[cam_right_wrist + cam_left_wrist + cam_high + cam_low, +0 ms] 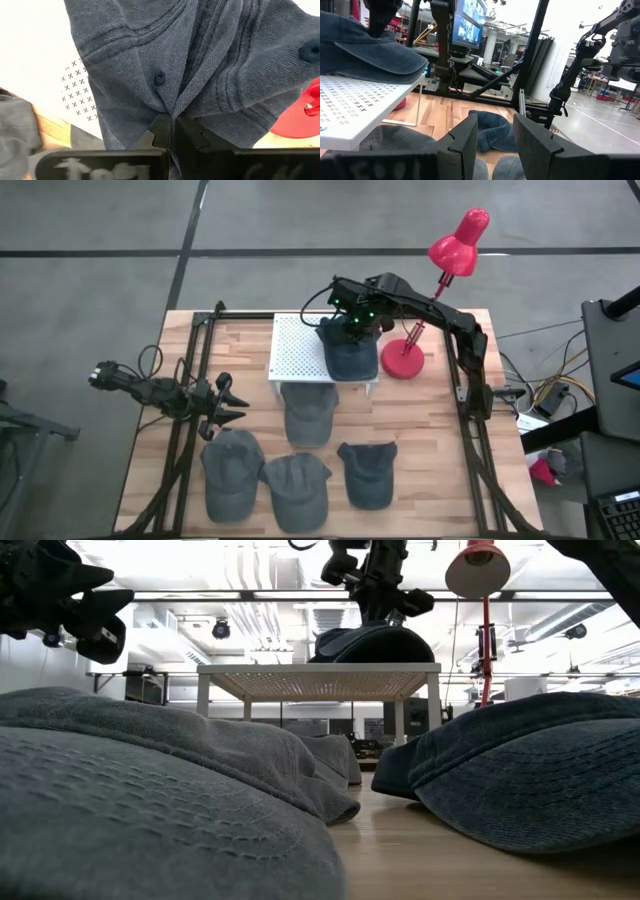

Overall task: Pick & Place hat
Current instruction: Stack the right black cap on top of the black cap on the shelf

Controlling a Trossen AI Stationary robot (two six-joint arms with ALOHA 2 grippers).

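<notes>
From above, the right gripper (352, 323) has its jaws pinched tight on the dark blue hat (350, 355), which lies on the white perforated stand (298, 350). The red lamp (440, 285) stands just beside those jaws. The left gripper (225, 408) waits off the stand with jaws half parted, holding nothing; three grey hats (308, 415) and another dark blue one lie on the tabletop (420, 440) near them.

At table height, the hat sits on the stand under the right jaws, with a grey hat and a dark blue one filling the foreground.

In the right wrist view, hat fabric bunches between the closed fingers (160, 131).
</notes>
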